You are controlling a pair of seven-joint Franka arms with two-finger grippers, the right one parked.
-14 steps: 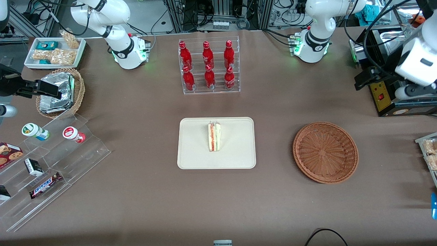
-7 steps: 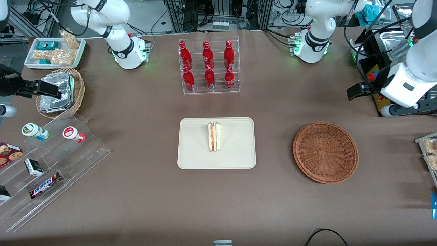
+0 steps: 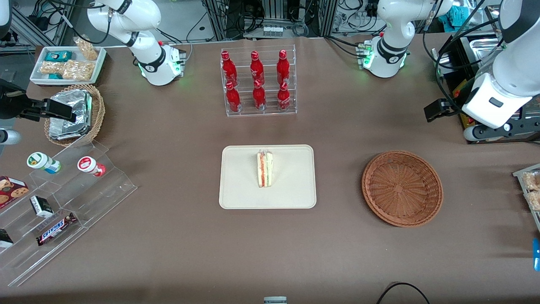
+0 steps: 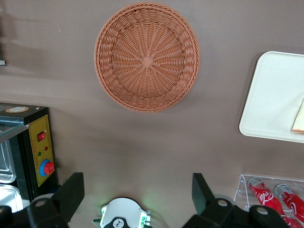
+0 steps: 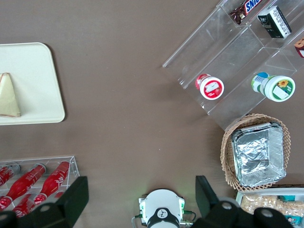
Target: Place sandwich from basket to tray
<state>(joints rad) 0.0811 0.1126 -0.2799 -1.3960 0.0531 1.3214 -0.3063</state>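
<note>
Sandwich [image 3: 265,169] first: from the front we see it standing on its edge on the cream tray [image 3: 240,194], near the tray's middle, with the red filling stripe showing. The reddish-brown basket [image 3: 402,188] sits on the tabletop [image 3: 168,236] beside the tray, toward the working arm's end, with nothing in it. We find the pincer [image 3: 434,110] raised above that end of the tabletop, farther from the front camera than the basket and well apart from the sandwich.

From the left wrist camera we look straight down on the basket [image 4: 147,56] and one corner of the tray [image 4: 270,99], where a sliver of the sandwich [image 4: 299,119] shows. The pincer [image 4: 137,192] has its two dark fingers [image 4: 71,190] spread wide with nothing between them, well apart from basket and tray.

From the right wrist camera we see the sandwich [image 5: 8,95] resting on the tray [image 5: 42,76]
</note>
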